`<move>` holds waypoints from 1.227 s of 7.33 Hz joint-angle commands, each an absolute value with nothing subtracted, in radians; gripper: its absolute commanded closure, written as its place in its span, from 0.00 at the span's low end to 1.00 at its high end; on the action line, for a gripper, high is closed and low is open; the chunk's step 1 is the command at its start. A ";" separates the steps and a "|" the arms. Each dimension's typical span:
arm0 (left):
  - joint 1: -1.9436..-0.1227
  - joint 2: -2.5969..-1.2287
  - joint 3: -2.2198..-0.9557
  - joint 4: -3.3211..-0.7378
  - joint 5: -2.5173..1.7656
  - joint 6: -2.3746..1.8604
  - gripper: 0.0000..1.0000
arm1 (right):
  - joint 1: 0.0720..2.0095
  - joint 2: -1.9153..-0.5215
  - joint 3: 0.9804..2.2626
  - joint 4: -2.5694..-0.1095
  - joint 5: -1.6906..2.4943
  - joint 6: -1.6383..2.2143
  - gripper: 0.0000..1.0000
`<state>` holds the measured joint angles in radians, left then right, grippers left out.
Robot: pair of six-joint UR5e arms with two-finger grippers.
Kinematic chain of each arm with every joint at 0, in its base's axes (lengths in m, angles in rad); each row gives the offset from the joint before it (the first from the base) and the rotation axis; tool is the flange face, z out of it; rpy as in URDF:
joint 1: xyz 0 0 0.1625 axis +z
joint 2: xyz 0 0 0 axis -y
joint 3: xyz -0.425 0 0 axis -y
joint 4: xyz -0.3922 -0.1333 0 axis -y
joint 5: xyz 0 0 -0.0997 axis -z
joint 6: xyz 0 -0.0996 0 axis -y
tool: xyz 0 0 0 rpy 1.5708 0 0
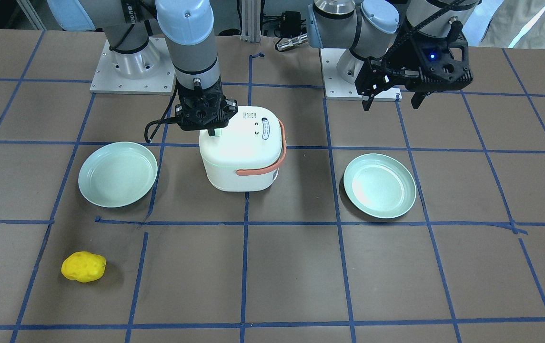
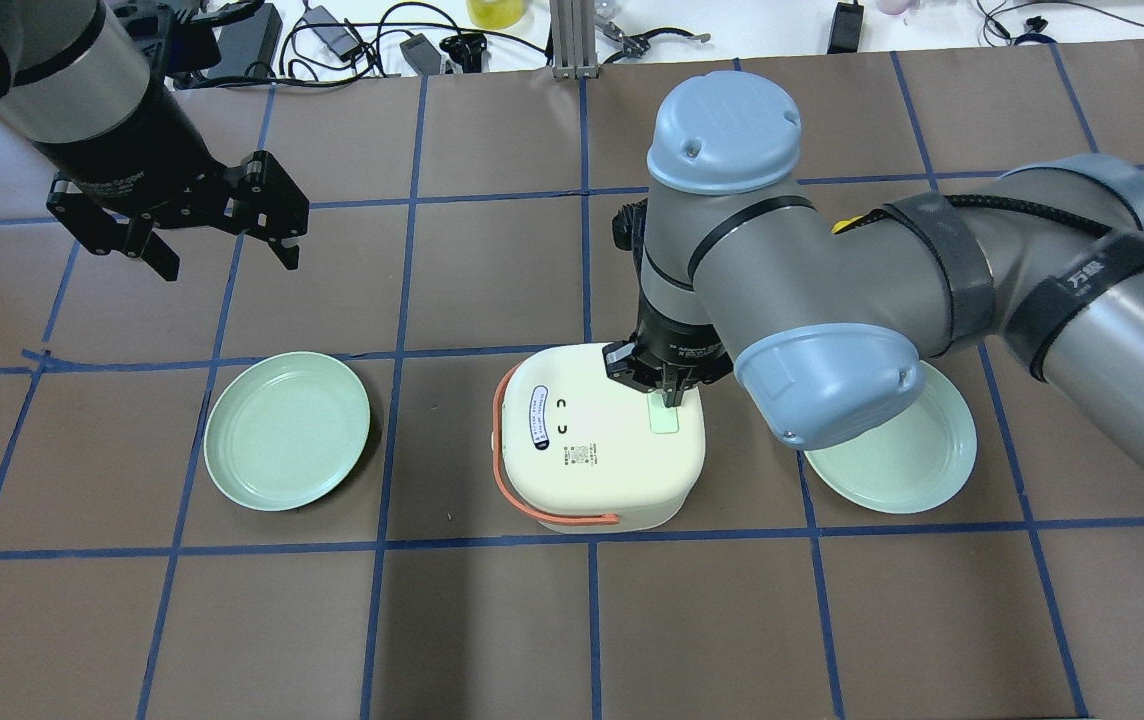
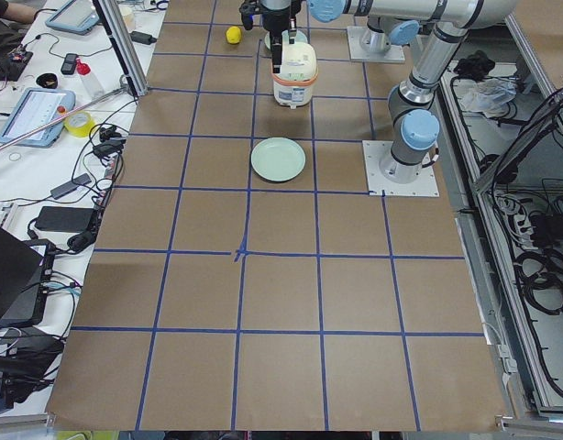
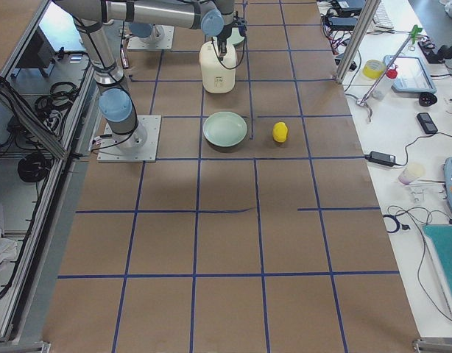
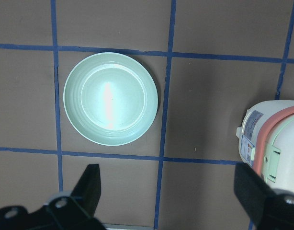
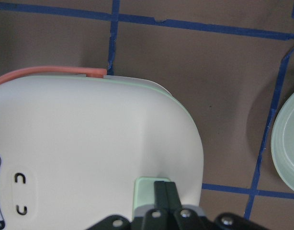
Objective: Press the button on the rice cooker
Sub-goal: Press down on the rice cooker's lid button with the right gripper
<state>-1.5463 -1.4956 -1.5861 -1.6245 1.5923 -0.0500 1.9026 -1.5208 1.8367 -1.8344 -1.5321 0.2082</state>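
A white rice cooker (image 2: 597,440) with an orange handle stands at the table's middle; it also shows in the front view (image 1: 241,150), the left wrist view (image 5: 276,143) and the right wrist view (image 6: 89,153). Its pale green button (image 2: 664,420) sits on the lid. My right gripper (image 2: 672,398) is shut, its fingertips (image 6: 164,191) pressed together on the button (image 6: 146,191). My left gripper (image 2: 227,255) is open and empty, hanging above the table well to the cooker's far left.
Two pale green plates lie either side of the cooker, one on the left (image 2: 288,430) and one on the right (image 2: 897,455), partly under my right arm. A yellow lumpy object (image 1: 83,267) lies at the table's far side.
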 commanded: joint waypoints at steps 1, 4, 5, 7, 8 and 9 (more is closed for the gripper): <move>-1.546 -1.496 -1.586 -1.624 1.592 -0.049 0.00 | 1.904 -1.519 1.838 -1.835 -1.531 0.207 1.00; -1.546 -1.496 -1.586 -1.624 1.592 -0.051 0.00 | 1.904 -1.517 1.839 -1.835 -1.531 0.204 1.00; -1.546 -1.496 -1.586 -1.624 1.592 -0.051 0.00 | 1.904 -1.517 1.838 -1.836 -1.535 0.195 0.97; -1.546 -1.496 -1.586 -1.624 1.592 -0.051 0.00 | 1.904 -1.519 1.835 -1.838 -1.539 0.195 0.78; -1.546 -1.496 -1.586 -1.624 1.592 -0.049 0.00 | 1.902 -1.517 1.824 -1.838 -1.543 0.195 0.79; -1.546 -1.496 -1.586 -1.624 1.592 -0.051 0.00 | 1.902 -1.517 1.824 -1.838 -1.545 0.195 0.79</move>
